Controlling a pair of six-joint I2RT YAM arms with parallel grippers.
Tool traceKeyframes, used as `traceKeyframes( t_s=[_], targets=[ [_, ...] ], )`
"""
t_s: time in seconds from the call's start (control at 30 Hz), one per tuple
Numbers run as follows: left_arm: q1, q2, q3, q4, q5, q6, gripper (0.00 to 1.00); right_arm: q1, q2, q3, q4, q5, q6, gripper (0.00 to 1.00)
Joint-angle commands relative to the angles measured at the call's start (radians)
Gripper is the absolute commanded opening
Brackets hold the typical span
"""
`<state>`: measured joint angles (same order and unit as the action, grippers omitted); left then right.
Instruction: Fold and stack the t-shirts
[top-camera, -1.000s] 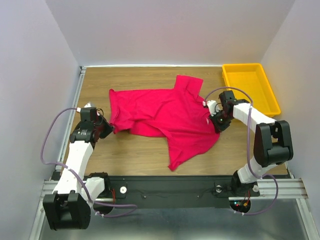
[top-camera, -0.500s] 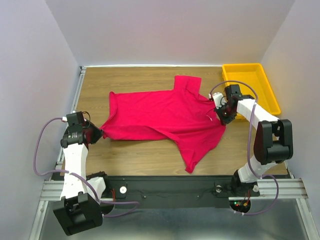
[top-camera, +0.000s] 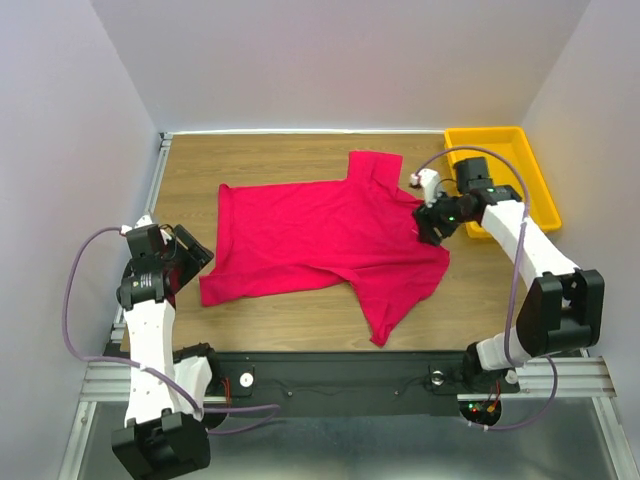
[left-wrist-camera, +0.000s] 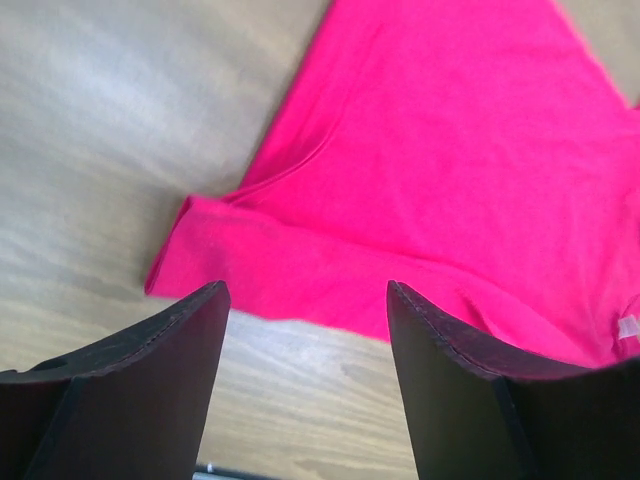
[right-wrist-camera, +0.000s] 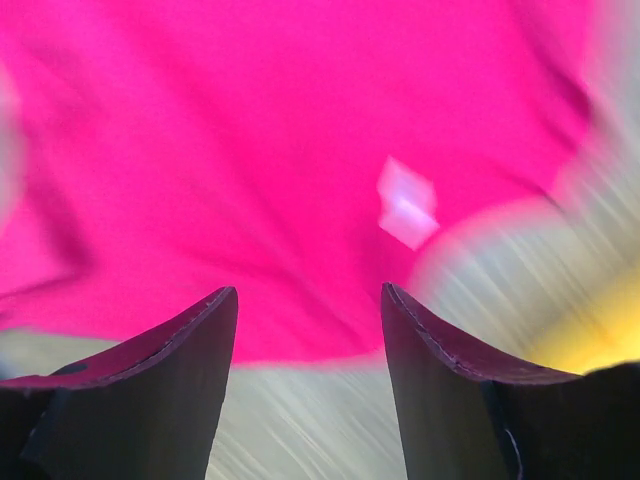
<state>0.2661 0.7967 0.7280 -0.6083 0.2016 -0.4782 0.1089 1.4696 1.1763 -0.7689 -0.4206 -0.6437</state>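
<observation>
One crimson-pink t-shirt (top-camera: 330, 235) lies spread across the middle of the wooden table (top-camera: 270, 315), with one part trailing toward the near edge. My left gripper (top-camera: 195, 258) is open just off the shirt's left edge, holding nothing. In the left wrist view the left gripper (left-wrist-camera: 305, 300) hovers over the t-shirt's (left-wrist-camera: 430, 150) near-left corner and bare wood. My right gripper (top-camera: 427, 226) is open over the shirt's right edge. In the blurred right wrist view the right gripper (right-wrist-camera: 308, 295) frames the t-shirt's (right-wrist-camera: 250, 150) edge, with a white label (right-wrist-camera: 405, 205) beyond.
A yellow tray (top-camera: 505, 175) stands at the back right corner, just behind my right arm; a blur of the yellow tray (right-wrist-camera: 600, 335) shows in the right wrist view. Grey walls close in the table on the left, back and right.
Both grippers were shut on the shirt's edges and pulling it apart; now both are open and the shirt lies flatter. The left gripper has drawn back from the cloth.
</observation>
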Motion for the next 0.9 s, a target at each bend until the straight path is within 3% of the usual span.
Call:
traceKeyframes(
  t_s=[0.0, 0.07, 0.17, 0.27, 0.4, 0.7, 0.87],
  targets=[
    [0.007, -0.069, 0.053, 0.126, 0.038, 0.061, 0.75, 0.203, 0.023, -0.020, -0.092, -0.312, -0.071, 0.65],
    [0.007, -0.079, 0.045, 0.186, 0.061, 0.047, 0.76, 0.350, 0.038, -0.050, -0.038, -0.314, -0.030, 0.65],
    [0.005, -0.082, 0.042, 0.225, 0.076, 0.026, 0.76, 0.489, 0.096, -0.035, 0.043, -0.189, 0.044, 0.63],
    [0.007, -0.082, 0.039, 0.219, 0.079, 0.030, 0.76, 0.564, 0.169, -0.003, 0.059, -0.083, 0.073, 0.62],
    [0.007, -0.099, 0.005, 0.212, 0.081, 0.033, 0.76, 0.627, 0.218, -0.010, 0.088, 0.034, 0.131, 0.59],
    [0.005, -0.102, -0.012, 0.236, 0.105, 0.021, 0.76, 0.667, 0.267, -0.058, 0.141, 0.129, 0.194, 0.50],
    [0.007, -0.111, -0.018, 0.237, 0.111, 0.023, 0.76, 0.675, 0.262, -0.073, 0.129, 0.111, 0.182, 0.16]
  ],
)
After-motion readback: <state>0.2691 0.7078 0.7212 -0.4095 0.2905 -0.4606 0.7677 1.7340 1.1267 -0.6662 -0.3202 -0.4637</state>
